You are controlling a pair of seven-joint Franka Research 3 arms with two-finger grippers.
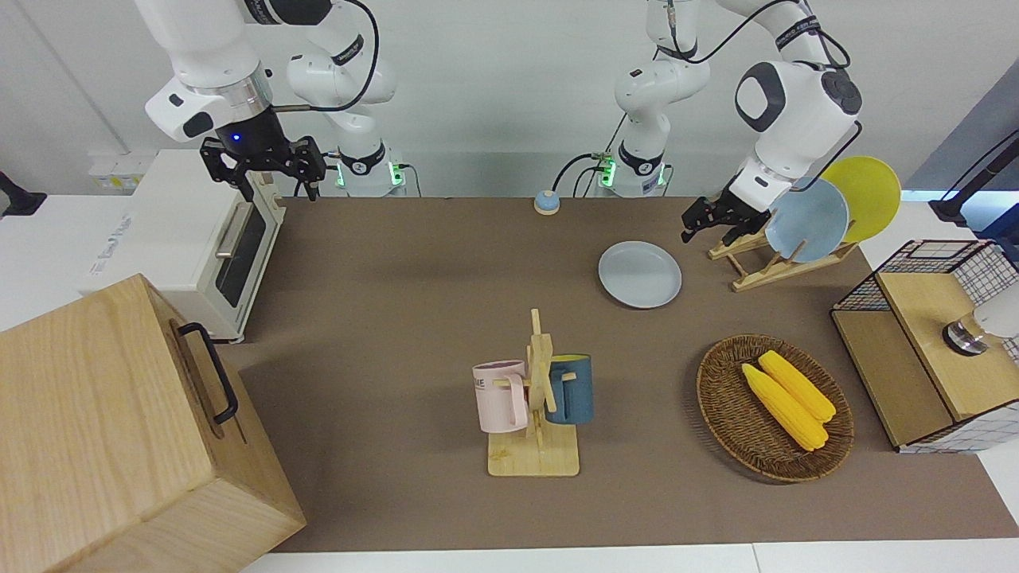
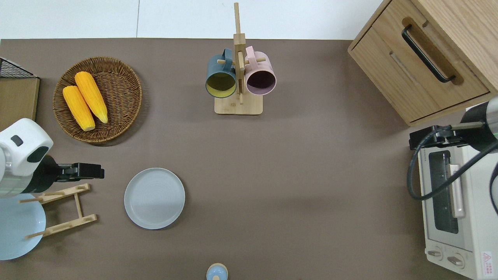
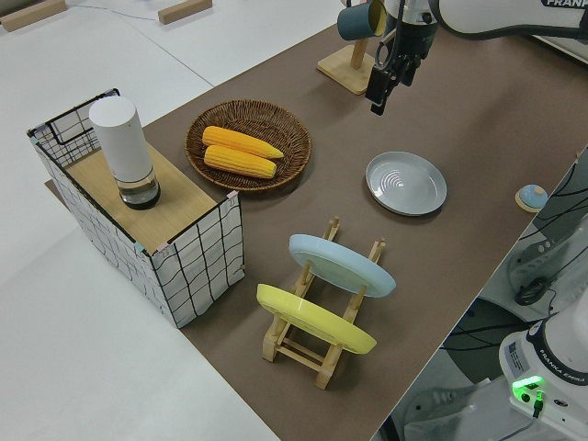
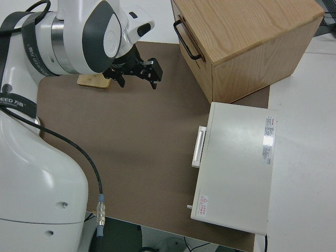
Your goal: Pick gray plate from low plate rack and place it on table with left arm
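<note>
Your left gripper (image 1: 691,228) hangs in the front view just above the low plate rack (image 1: 776,263), holding nothing; whether its fingers stand apart or together you cannot tell here. The gray plate (image 1: 640,274) lies flat on the table (image 1: 414,318), beside the rack toward the right arm's end. The light blue plate (image 1: 808,220) and yellow plate (image 1: 868,195) lean in the rack's slots. I judge the placing done, so all that remains for you is to draw the arm clear. The right arm is parked.

From overhead, the left gripper (image 2: 97,171) sits over the rack's edge (image 2: 62,210), well apart from the gray plate (image 2: 154,198). The white wrist hides part of the rack, the frame cuts off the blue plate (image 2: 17,233), and the yellow one is out of view.

From the left side, the gripper (image 3: 378,92) points down, empty, its fingers seemingly a little apart, though you should not rely on that. The plate (image 3: 406,183) rests level, nothing touching it.

The right side view shows you only the parked right gripper (image 4: 152,72), and none of the task's things.
</note>
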